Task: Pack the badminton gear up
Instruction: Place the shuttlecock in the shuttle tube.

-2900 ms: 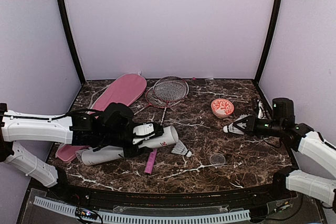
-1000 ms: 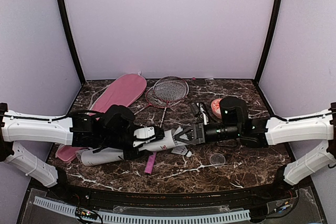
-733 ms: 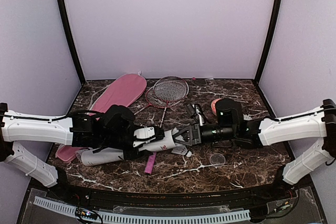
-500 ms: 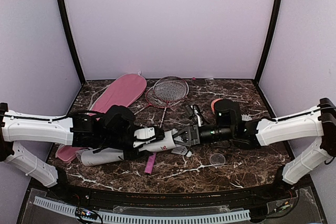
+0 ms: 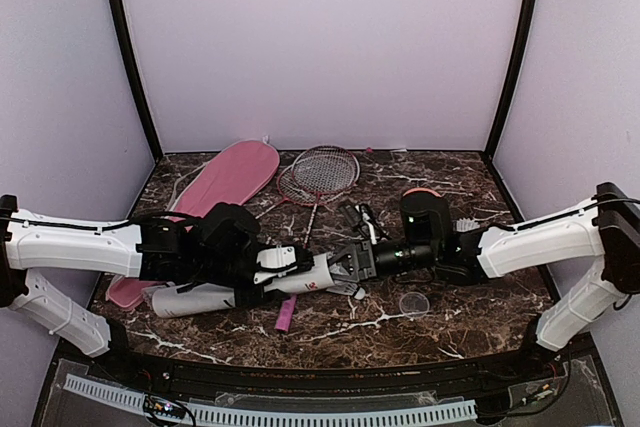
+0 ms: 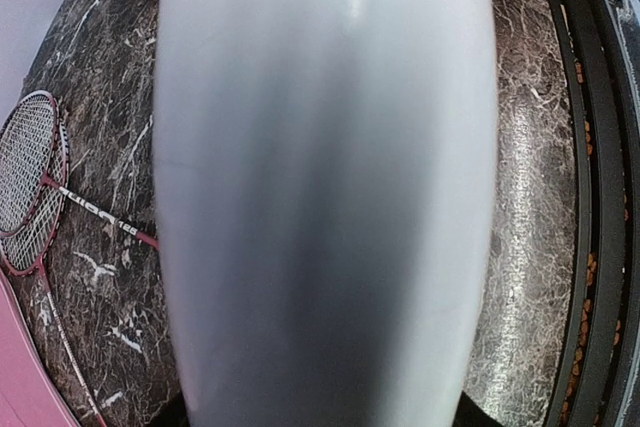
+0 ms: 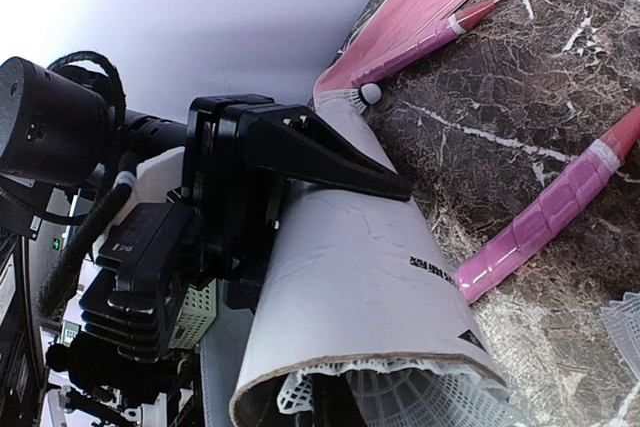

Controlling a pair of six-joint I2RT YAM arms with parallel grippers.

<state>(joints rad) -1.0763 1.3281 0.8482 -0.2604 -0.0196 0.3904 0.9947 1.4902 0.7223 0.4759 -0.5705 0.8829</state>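
The pink bag (image 5: 235,172) lies flat on the worktop (image 5: 460,322), beyond the tube's closed end. The tube (image 5: 305,275) is held nearly level, mouth toward my right arm, with my left hand (image 5: 272,265) grasping its middle. Both rackets (image 5: 320,172) lie beyond the tube's mouth. My right hand (image 5: 345,265) is clenched on a shuttlecock (image 7: 400,392), its skirt just inside the tube's mouth. I judge the tube light and crushable, so a mid-body hold is best. The feathers are fragile, so push squarely.

White tube (image 5: 312,274) near-horiz, shuttle (image 7: 400,399) in mouth; 2 red rackets (image 5: 322,169) + pink bag (image 5: 235,172) back-L
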